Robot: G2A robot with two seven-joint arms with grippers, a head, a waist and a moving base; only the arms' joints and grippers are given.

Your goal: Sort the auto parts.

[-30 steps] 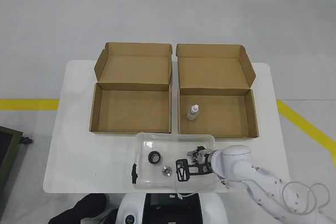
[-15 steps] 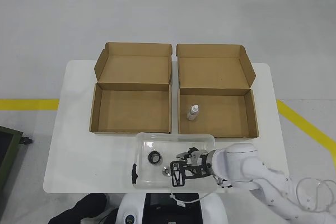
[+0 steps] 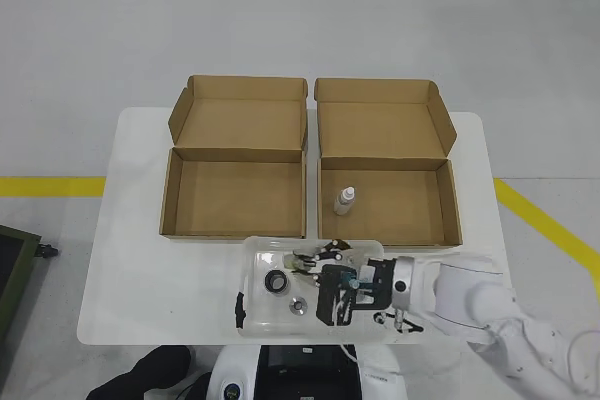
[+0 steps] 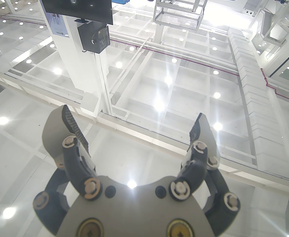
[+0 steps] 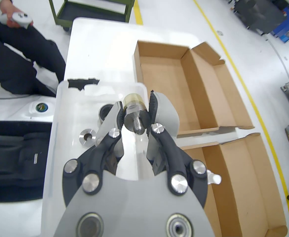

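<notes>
1. White tabletop [image 3: 130,200] carried a clear tray [image 3: 255,250] and two open cardboard boxes [image 3: 235,195].
2. Right hand [image 5: 135,99] clamped a threaded fitting [image 5: 134,118] over the tray; left hand [image 4: 132,111] stood wide, empty.
3. Step in hand: likely transfer. Next move called for choosing a box and releasing the fitting inside it.

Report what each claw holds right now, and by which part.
The right claw grips a threaded metal fitting by the sides of its round body, stud end toward the wrist. The left claw is open and holds nothing.
</notes>
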